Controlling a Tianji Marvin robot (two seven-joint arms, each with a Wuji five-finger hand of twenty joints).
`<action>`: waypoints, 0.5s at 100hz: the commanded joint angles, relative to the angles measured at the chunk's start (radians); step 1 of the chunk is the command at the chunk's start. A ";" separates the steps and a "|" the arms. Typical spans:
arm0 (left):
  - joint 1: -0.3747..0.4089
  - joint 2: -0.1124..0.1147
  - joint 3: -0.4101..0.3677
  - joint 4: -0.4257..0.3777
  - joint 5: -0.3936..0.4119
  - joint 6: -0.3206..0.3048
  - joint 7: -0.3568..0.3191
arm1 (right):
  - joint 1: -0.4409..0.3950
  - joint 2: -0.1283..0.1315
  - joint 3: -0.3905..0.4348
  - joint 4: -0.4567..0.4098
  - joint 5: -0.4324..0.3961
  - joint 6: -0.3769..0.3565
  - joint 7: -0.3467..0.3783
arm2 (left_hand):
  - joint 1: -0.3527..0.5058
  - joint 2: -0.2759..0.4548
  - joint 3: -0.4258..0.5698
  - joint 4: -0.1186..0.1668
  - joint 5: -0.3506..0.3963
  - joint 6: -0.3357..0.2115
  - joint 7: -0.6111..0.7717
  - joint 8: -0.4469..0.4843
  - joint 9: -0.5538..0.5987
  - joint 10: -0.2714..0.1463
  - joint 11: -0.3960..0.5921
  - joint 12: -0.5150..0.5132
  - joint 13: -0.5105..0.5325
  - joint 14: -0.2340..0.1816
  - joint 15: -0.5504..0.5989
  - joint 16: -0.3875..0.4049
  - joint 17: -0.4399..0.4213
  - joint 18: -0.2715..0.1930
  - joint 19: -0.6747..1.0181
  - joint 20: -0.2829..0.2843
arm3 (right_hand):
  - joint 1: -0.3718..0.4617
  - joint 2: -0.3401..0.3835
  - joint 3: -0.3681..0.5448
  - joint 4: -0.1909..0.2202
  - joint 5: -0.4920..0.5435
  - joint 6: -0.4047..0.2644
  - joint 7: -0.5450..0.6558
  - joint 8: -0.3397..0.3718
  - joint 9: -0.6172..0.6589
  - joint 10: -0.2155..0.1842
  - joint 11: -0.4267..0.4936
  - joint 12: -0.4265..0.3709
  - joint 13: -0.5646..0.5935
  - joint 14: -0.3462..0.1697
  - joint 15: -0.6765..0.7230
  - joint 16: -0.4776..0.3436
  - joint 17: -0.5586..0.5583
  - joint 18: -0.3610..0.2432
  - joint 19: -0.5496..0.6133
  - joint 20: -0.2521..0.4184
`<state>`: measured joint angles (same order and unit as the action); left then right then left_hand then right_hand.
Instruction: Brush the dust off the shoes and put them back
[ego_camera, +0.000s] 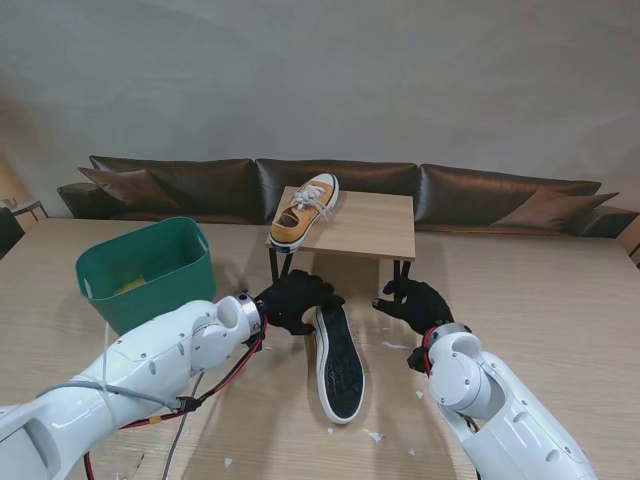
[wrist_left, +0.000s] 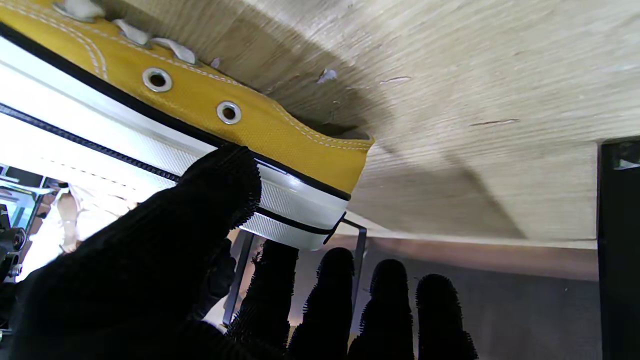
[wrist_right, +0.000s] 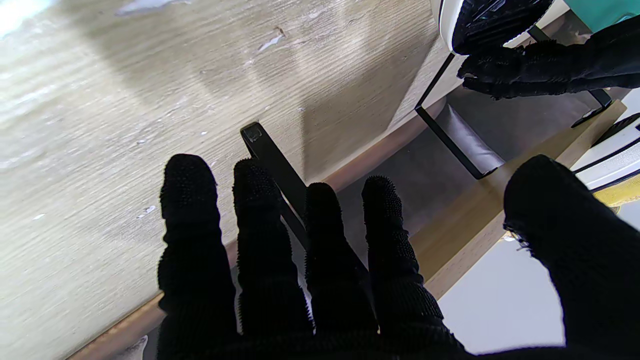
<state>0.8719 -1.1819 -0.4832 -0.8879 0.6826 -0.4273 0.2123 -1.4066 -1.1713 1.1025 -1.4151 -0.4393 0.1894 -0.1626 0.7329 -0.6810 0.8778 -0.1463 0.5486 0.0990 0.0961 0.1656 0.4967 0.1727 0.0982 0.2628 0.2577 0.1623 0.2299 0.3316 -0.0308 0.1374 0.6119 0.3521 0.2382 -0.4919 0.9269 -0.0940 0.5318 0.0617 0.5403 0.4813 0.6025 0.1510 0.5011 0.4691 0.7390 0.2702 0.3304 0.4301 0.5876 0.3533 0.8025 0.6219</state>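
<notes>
A yellow canvas shoe (ego_camera: 338, 370) lies sole-up on the table, its black sole facing me. My left hand (ego_camera: 296, 300) grips its heel end. In the left wrist view the thumb (wrist_left: 215, 185) presses the white sole edge of the shoe (wrist_left: 210, 115), and the fingers (wrist_left: 330, 300) reach past the heel. A second yellow shoe (ego_camera: 304, 210) stands upright on the small wooden rack (ego_camera: 365, 228). My right hand (ego_camera: 415, 303) hovers by the rack's front right leg, fingers (wrist_right: 260, 240) spread and holding nothing. The right wrist view also shows my left hand (wrist_right: 545, 75) at the shoe's heel (wrist_right: 495, 20).
A green bin (ego_camera: 150, 270) stands to the left on the table, something yellowish inside. Small white scraps (ego_camera: 372, 435) lie scattered around the shoe. The rack's black metal leg (wrist_right: 450, 140) is close to my right fingers. A dark sofa (ego_camera: 480, 195) runs behind the table.
</notes>
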 joint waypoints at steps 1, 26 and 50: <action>-0.012 -0.016 -0.001 0.004 -0.007 -0.008 -0.029 | -0.001 -0.004 0.000 0.000 0.001 -0.001 0.012 | 0.011 -0.030 0.030 0.015 -0.018 -0.024 -0.008 -0.009 -0.039 -0.019 -0.006 -0.007 -0.055 -0.015 -0.011 -0.010 -0.019 -0.034 -0.030 -0.013 | -0.002 0.029 0.020 0.006 -0.009 0.006 0.014 0.001 0.009 0.014 0.008 -0.003 0.019 0.002 0.009 0.005 -0.283 0.017 0.001 0.023; -0.032 -0.036 0.037 0.052 -0.052 -0.017 -0.050 | 0.001 -0.005 0.002 0.006 0.005 -0.002 0.013 | 0.043 -0.036 0.039 0.017 0.051 -0.039 0.043 0.014 -0.009 -0.020 0.009 -0.003 -0.031 -0.004 -0.002 -0.001 -0.016 -0.026 -0.009 0.011 | -0.002 0.029 0.021 0.006 -0.007 0.007 0.015 0.002 0.011 0.015 0.008 -0.003 0.019 0.003 0.009 0.005 -0.283 0.016 0.001 0.023; -0.026 -0.040 0.049 0.063 -0.080 -0.005 -0.081 | 0.001 -0.006 0.002 0.009 0.012 -0.001 0.013 | 0.059 -0.038 0.041 0.018 0.111 -0.055 0.086 0.054 0.035 -0.012 0.017 0.008 -0.001 0.016 0.007 0.011 -0.018 -0.011 0.030 0.037 | -0.001 0.028 0.022 0.006 -0.009 0.007 0.015 0.001 0.011 0.015 0.008 -0.003 0.021 0.004 0.009 0.005 -0.282 0.016 0.001 0.023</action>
<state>0.8391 -1.2131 -0.4441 -0.8344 0.6096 -0.4391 0.1625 -1.4031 -1.1723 1.1059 -1.4057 -0.4283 0.1893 -0.1628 0.7713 -0.6819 0.8872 -0.1466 0.5843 0.0738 0.1154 0.1779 0.5188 0.1700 0.1134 0.2627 0.2645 0.1642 0.2299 0.3319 -0.0309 0.1371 0.6211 0.3777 0.2382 -0.4919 0.9269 -0.0940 0.5318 0.0617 0.5405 0.4813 0.6025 0.1511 0.5011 0.4690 0.7390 0.2702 0.3308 0.4301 0.5876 0.3533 0.8025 0.6219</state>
